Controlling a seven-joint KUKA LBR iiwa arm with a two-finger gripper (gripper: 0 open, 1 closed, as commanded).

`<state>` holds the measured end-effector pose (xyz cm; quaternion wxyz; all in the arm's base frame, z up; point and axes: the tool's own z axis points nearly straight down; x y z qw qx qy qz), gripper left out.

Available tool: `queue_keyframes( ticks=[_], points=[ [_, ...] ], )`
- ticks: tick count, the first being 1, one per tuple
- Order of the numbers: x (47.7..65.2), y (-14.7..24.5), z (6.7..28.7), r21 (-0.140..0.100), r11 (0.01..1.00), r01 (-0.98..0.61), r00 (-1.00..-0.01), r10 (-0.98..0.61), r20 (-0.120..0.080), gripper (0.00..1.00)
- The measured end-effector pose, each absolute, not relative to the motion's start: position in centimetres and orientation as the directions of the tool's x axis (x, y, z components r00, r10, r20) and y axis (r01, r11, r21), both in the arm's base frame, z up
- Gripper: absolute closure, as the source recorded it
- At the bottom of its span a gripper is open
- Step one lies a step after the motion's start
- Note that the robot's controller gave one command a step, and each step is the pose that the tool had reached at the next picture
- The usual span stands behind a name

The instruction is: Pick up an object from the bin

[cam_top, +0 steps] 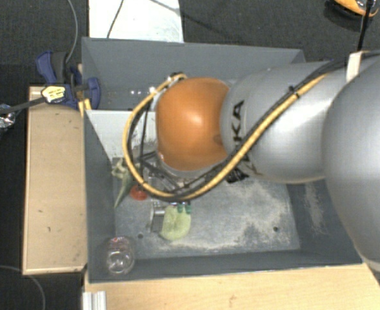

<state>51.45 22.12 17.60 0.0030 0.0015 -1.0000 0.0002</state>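
My gripper [157, 217] reaches down from under the arm's orange dome into the front-left part of the bin. A pale green soft lump [175, 226] lies right beside it on the bin floor, touching or nearly touching its right side. A small red-orange thing [138, 194] sits just left of the gripper, partly under the cables. Further left and back, a pale beige-green thing [120, 172] leans by the left wall.
A clear plastic cup [119, 257] lies on its side in the front-left corner. The arm and its dome hide the bin's middle and back. Bare grey floor shows to the right of the green lump.
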Motion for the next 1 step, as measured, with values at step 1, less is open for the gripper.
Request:
queue_keyframes(
  ticks=[1],
  points=[
    [51.64,22.03,18.02,0.001,1.000,0.002,-1.000,0.002,-0.001,0.00]
  ],
)
